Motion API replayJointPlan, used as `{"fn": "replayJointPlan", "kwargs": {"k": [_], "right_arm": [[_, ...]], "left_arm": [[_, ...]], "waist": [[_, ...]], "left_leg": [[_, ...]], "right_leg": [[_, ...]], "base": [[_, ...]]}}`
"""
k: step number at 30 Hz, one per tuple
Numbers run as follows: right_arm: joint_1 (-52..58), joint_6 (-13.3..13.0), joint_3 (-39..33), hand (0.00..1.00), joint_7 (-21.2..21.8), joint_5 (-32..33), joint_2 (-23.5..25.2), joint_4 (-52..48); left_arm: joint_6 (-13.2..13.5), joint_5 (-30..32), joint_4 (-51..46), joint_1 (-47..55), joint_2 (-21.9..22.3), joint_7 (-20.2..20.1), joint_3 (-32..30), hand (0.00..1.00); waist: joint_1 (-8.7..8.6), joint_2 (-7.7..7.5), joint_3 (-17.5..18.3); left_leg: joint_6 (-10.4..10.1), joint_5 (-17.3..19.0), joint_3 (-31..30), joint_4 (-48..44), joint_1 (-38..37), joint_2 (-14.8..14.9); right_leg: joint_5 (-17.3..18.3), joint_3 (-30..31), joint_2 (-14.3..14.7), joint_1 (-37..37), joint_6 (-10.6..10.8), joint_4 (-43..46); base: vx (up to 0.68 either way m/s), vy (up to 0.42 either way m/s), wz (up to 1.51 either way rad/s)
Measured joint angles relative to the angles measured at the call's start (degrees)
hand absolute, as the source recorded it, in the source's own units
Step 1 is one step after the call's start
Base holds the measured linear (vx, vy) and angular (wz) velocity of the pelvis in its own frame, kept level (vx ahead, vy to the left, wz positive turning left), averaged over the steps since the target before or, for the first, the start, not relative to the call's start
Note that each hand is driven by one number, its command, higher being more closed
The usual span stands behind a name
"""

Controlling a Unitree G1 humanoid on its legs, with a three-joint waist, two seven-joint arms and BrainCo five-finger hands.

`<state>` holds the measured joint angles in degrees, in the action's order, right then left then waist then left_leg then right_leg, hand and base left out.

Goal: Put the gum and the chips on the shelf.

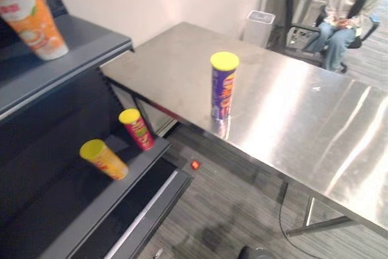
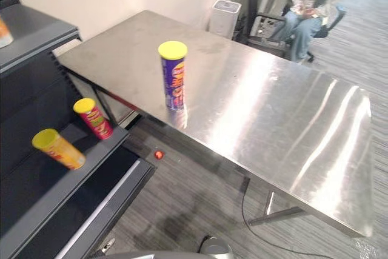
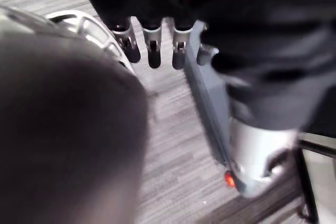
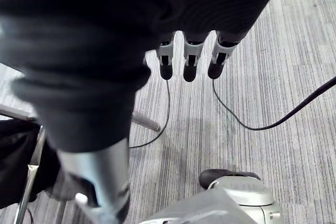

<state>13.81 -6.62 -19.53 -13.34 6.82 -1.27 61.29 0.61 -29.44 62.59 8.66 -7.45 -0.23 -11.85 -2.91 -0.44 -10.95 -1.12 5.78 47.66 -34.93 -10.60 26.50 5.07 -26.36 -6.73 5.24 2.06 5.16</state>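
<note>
A purple chips can (image 1: 224, 86) with a yellow lid stands upright near the front edge of the steel table (image 1: 303, 107). To the left is a dark shelf (image 1: 73, 210). On its lower board a yellow can (image 1: 104, 159) and a smaller red can (image 1: 137, 128), both yellow-lidded, stand side by side. An orange and white tub (image 1: 30, 16) sits on the upper board (image 1: 79, 47). My left hand (image 3: 153, 51) hangs over the floor beside the shelf base, fingers straight, holding nothing. My right hand (image 4: 190, 61) also hangs over the carpet, straight-fingered and empty.
A person sits on an office chair (image 1: 345, 16) beyond the table's far right corner. A white bin (image 1: 259, 26) stands by the wall behind the table. A small red object (image 1: 195, 164) lies on the carpet between shelf and table.
</note>
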Motion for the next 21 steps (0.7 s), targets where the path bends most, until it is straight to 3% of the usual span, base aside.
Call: {"fn": "replayJointPlan", "kwargs": {"k": [1,2,3,4,5,7,8,9,11,13,17,21], "right_arm": [[-0.7,0.0,0.5,0.00,0.0,0.0,-1.1,0.0],[-1.4,0.0,0.7,0.00,0.0,0.0,-2.1,0.4],[-2.8,0.0,1.7,0.00,0.1,-0.1,-3.6,1.9],[-3.0,-0.1,2.4,0.00,0.2,-0.2,-3.8,2.2],[-3.2,-0.2,3.1,0.00,0.6,-0.2,-3.7,2.5],[-3.3,-1.3,4.1,0.00,1.8,-0.2,-3.6,2.4],[-3.1,-2.0,4.2,0.00,1.8,-0.2,-4.2,2.4],[-2.5,-3.5,4.7,0.00,1.8,-0.2,-3.5,1.9],[-2.2,-5.3,4.6,0.00,1.7,-0.2,-1.9,2.3],[-2.0,-7.3,4.6,0.00,1.3,-0.1,-1.7,2.4],[-2.8,-10.3,4.6,0.00,1.2,0.1,-2.1,2.4],[-2.8,-9.5,4.0,0.00,1.2,5.3,-2.3,2.7]], "left_arm": [[0.2,-2.3,-1.0,-0.2,0.9,-0.3,0.2,0.00],[0.4,-3.4,-1.3,-0.4,1.3,-0.5,0.3,0.00],[1.4,-4.7,-1.7,-0.6,3.1,-1.1,1.0,0.00],[1.8,-5.4,-1.7,-0.6,3.5,-1.4,1.6,0.00],[2.1,-6.0,-1.9,-0.6,3.6,-1.9,2.3,0.00],[1.9,-6.5,-1.6,-0.5,4.2,-2.5,2.5,0.00],[1.9,-7.0,-1.4,-0.5,5.2,-2.4,1.9,0.00],[1.8,-7.0,-1.5,-0.4,4.7,-2.2,1.9,0.00],[1.9,-7.3,-1.6,-0.7,3.9,-1.9,1.2,0.00],[1.7,-7.6,-1.0,-0.5,3.7,-0.5,1.3,0.00],[1.2,-5.2,-1.0,-0.6,3.8,1.2,2.5,0.00],[0.0,-3.0,-0.7,-0.7,3.6,2.6,3.1,0.00]], "waist": [[0.73,0.47,-0.3],[0.74,1.24,-0.6],[1.10,1.53,-0.8],[1.56,1.43,-0.7],[1.86,1.34,-0.7],[1.67,2.76,-0.2],[2.06,2.80,0.4],[1.48,2.64,1.8],[1.57,0.82,1.6],[1.80,0.42,2.0],[1.55,1.13,2.1],[1.49,1.80,2.3]], "left_leg": [[-1.6,2.1,-9.3,-3.7,4.1,-1.1],[-2.4,4.2,-12.9,-3.5,5.3,-3.0],[-2.7,7.8,-17.9,-0.7,7.0,-7.9],[-2.5,8.3,-19.0,1.3,7.3,-9.7],[-2.5,8.3,-20.8,6.0,7.8,-11.5],[-2.6,3.7,-26.0,19.4,9.1,-13.5],[-4.7,1.3,-28.2,22.1,9.4,-14.0],[-4.6,1.3,-28.1,23.8,9.3,-15.6],[-4.5,1.2,-28.3,23.9,9.0,-17.8],[-4.2,1.0,-28.4,25.2,8.1,-19.4],[-3.7,0.3,-29.4,28.2,6.2,-20.4],[-4.1,-1.3,-29.5,32.4,3.6,-20.4]], "right_leg": [[0.1,3.0,0.4,-0.2,-0.2,-0.3],[0.2,4.8,0.2,-0.2,-0.2,-0.4],[0.0,9.6,-0.9,0.1,-0.1,-0.7],[-0.1,11.0,-1.4,0.1,0.1,-0.8],[-0.3,12.9,-1.9,0.3,0.4,-1.0],[-1.2,15.2,-1.1,0.1,2.5,-1.9],[-2.2,17.5,-0.7,0.3,4.1,-3.7],[-3.2,17.7,-1.5,1.1,5.5,-6.2],[-4.2,17.9,-3.3,0.9,6.0,-6.8],[-4.2,18.0,-4.5,1.1,6.1,-6.8],[-3.8,17.4,-4.6,2.1,6.4,-6.7],[-2.8,17.5,-3.9,2.0,6.1,-5.2]], "base": [[0.03,0.055,-1.05],[0.09,0.145,-1.34],[0.07,0.107,-1.16],[0.06,0.137,-1.32],[0.03,0.130,-1.09],[0.05,0.187,-0.99],[0.17,0.240,-0.62],[0.22,0.237,-0.44],[0.16,0.142,0.04],[0.12,0.111,0.05],[0.07,0.025,0.07],[0.00,-0.043,-0.02]]}}
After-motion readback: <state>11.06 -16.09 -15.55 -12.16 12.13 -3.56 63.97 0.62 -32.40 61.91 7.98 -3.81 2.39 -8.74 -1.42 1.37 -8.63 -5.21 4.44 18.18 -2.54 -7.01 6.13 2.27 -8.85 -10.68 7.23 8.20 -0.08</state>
